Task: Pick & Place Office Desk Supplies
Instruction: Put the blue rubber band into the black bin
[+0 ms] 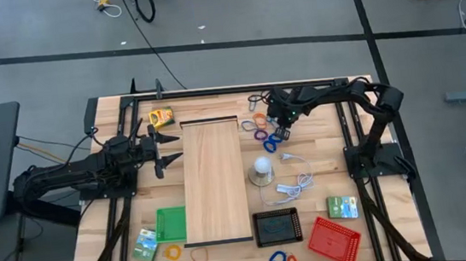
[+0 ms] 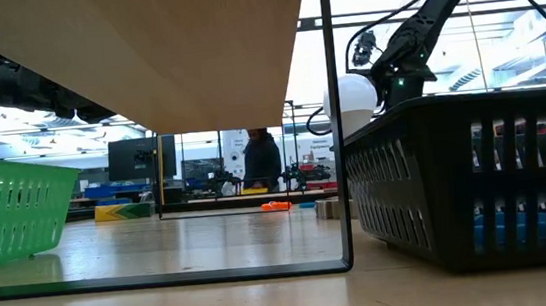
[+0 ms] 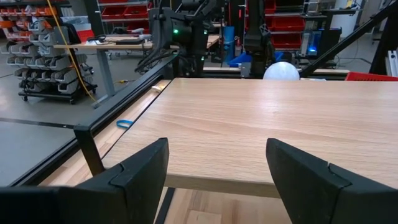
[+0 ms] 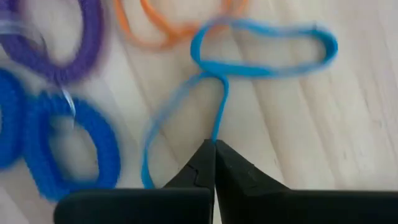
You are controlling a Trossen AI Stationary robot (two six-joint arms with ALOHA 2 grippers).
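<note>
Step in hand: judged from the closed fingers on the band, the pick of one loose band out of the cluster in the upper right of centre of the high view.
Doing it well: lift straight up and slowly, so the thin band comes free without dragging its neighbours; check that only one strand sits in the pinch; a thin strand can slip out, so I would keep the pinch firm until it is over a tray.
Right hand (image 4: 214, 144): closed, its two dark fingertips pressed together on a strand of the thin light-blue rubber band (image 4: 261, 56), which lies in a twisted loop on the pale wooden tabletop (image 4: 348, 137).
Right hand, place: in the high view it sits in the upper right of centre, right of the long pale wooden board (image 1: 215, 179), over the bands.
Neighbours: a thick purple loop-shaped band (image 4: 68, 50) at upper left, a thin orange loop-shaped band (image 4: 168, 31) at top centre, two thick dark-blue loop-shaped bands (image 4: 74, 149) at left; the light-blue band lies close beside them, and whether it touches them I cannot tell.
Left hand (image 3: 217, 171): partly open, holding nothing, waiting at the board's left edge in the high view.
Destination: not shown; the black mesh tray (image 1: 277, 226) and red mesh tray (image 1: 333, 239) lie lower right, the green mesh tray (image 1: 172, 224) lower left.
</note>
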